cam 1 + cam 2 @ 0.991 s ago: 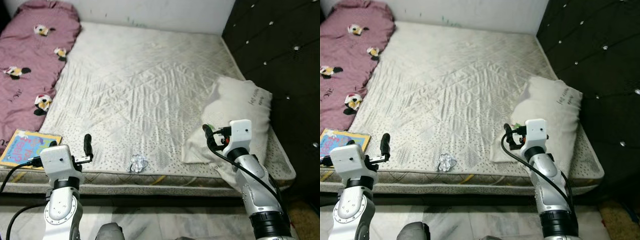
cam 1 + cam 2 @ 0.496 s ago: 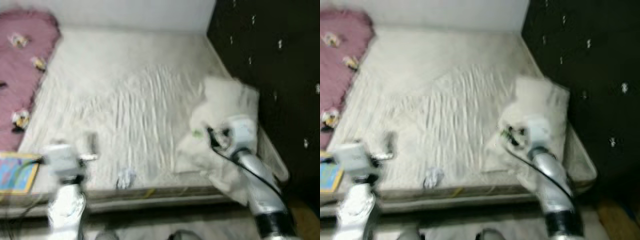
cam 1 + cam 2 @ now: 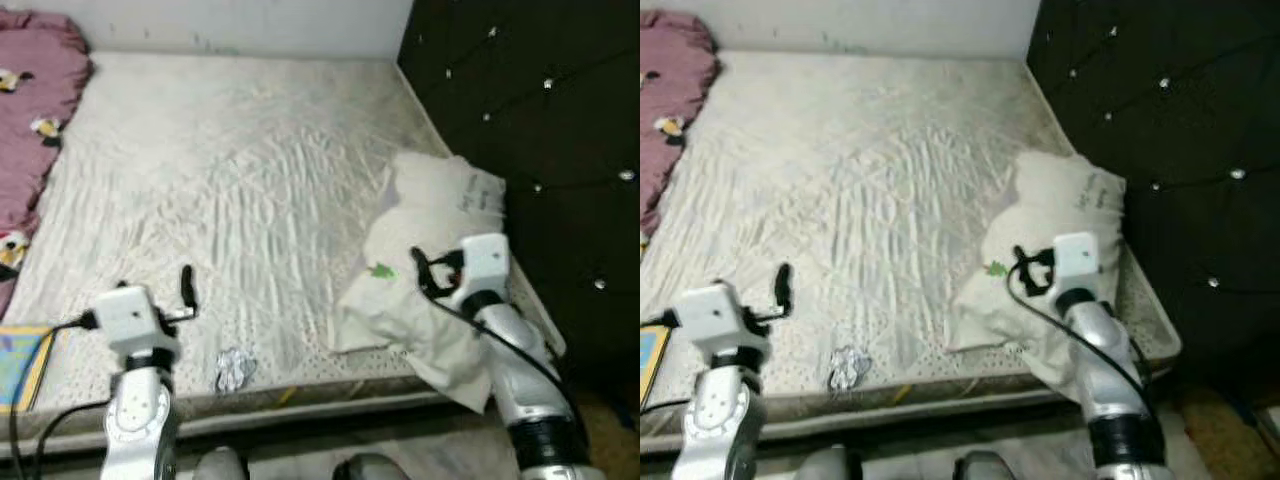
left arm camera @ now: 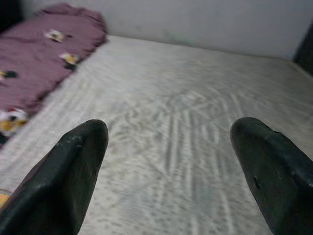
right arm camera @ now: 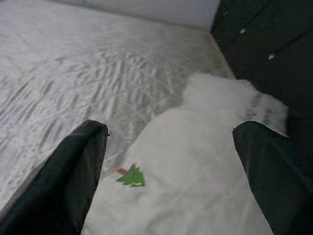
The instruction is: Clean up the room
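Nearest, at the bed's front edge, a small crumpled clear plastic wrapper is seen just ahead and to the right of the left end effector, whose fingers are spread wide and empty. The right end effector, likewise wide and empty, is held directly over the rumpled white pillow with a green tree mark, whose long axis runs away toward the black tufted headboard; the right arm is judged nearer.
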{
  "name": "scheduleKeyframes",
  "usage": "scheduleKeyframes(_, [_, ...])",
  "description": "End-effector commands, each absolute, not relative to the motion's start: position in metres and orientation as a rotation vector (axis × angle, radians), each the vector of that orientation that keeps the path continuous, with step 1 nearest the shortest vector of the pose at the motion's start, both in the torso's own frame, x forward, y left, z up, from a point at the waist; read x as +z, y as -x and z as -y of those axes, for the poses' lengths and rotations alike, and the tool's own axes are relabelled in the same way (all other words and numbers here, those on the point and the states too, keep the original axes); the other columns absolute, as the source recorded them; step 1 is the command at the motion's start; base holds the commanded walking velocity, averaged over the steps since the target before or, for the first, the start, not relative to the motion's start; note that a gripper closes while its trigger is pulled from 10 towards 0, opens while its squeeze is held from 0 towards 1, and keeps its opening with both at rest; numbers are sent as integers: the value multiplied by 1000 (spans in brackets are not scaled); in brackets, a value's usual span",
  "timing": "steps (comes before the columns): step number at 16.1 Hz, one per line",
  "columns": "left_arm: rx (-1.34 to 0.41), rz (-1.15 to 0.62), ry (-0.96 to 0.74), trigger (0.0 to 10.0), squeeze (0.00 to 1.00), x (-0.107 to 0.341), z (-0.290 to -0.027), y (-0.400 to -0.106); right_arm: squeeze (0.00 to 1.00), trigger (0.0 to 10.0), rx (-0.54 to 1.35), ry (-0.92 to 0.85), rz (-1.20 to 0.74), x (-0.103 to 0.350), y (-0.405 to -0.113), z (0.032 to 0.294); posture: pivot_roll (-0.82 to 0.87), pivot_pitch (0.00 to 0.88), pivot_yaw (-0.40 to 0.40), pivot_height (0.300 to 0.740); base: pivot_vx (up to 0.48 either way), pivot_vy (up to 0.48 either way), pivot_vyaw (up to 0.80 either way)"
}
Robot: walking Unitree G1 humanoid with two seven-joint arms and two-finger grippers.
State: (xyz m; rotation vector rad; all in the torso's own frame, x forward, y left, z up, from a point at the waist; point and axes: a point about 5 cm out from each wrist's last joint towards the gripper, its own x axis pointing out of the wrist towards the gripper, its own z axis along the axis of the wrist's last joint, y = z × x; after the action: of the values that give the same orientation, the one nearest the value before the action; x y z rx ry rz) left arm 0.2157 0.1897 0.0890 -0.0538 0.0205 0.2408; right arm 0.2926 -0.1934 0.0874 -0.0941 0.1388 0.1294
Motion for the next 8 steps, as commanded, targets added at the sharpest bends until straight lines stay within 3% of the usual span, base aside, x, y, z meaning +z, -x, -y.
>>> scheduleKeyframes(1, [259, -38, 43, 10000, 0, 87, -198, -212, 0, 10000, 152, 90, -128, 90, -295, 187, 10, 91, -108, 740, 0, 480, 0])
scheduleKeyframes(8, [258, -37, 53, 10000, 0, 87, -197, -212, 0, 10000, 164, 82, -127, 90, -296, 186, 13, 83, -110, 740, 0, 480, 0])
